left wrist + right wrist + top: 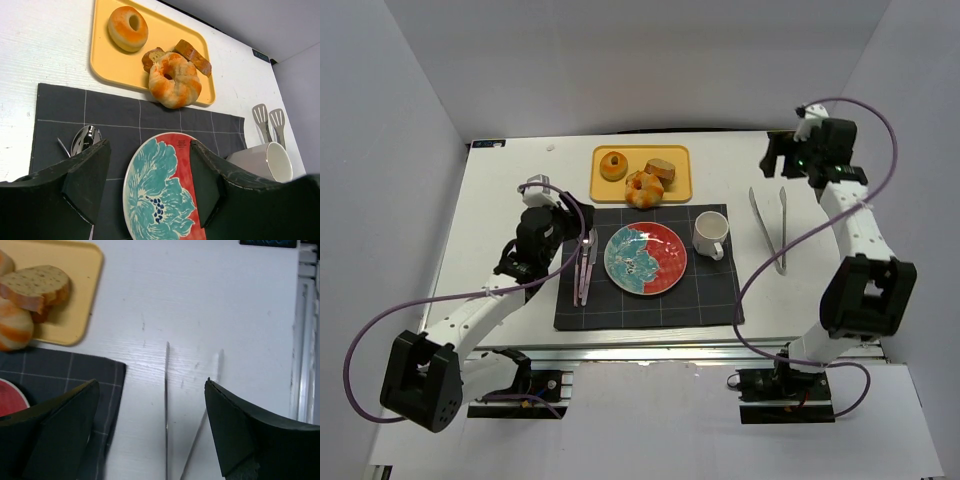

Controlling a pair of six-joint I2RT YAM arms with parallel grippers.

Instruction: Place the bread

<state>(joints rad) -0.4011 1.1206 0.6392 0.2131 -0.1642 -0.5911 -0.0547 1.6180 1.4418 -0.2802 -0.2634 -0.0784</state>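
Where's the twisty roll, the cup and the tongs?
knotted roll (177, 89): left wrist view, its glazed top.
cup (711, 233): top view, its open mouth.
tongs (780, 262): top view, near their joined end.

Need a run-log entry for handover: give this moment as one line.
left pincer: open, over placemat | right pincer: open, above tongs | bread: on tray, untouched | plate: empty

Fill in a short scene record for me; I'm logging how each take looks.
tray: yellow, behind the dark mat
bread: two slices and a knotted roll, all on the tray
bun: round, tray's back left
plate: on the mat, empty
cup: on the mat, right of the plate
tongs: right of the mat
left gripper: open, empty, above the cutlery
right gripper: open, empty, above the tongs
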